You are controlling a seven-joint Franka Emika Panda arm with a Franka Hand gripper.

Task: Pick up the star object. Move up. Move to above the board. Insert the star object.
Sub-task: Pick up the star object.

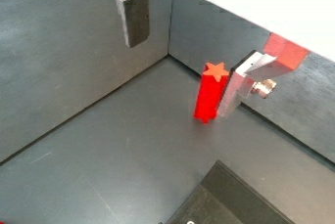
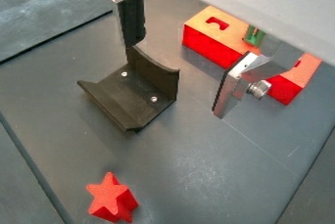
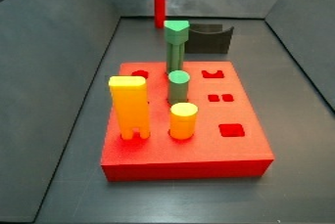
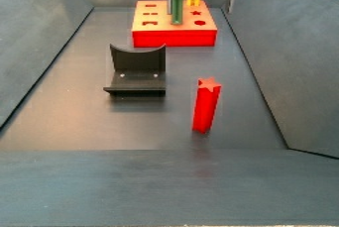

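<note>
The star object (image 4: 205, 105) is a slim red post with a star-shaped top. It stands upright on the grey floor, apart from everything, and also shows as the star object (image 1: 210, 93), (image 2: 112, 197), (image 3: 160, 10). The board (image 3: 183, 159) is a thick red square block with shaped holes, seen too as the board (image 4: 172, 35), (image 2: 210, 42). My gripper (image 1: 183, 76), (image 2: 177, 76) hangs open in the air with nothing between its fingers (image 1: 135, 18). The post stands close beside one finger in a wrist view but is not held.
Green pegs (image 3: 177, 42) and yellow pegs (image 3: 128, 106) stand in the board. The fixture (image 4: 137, 70), (image 2: 131, 96), (image 3: 210, 40) sits on the floor between the board and the star object. Grey walls enclose the floor on all sides.
</note>
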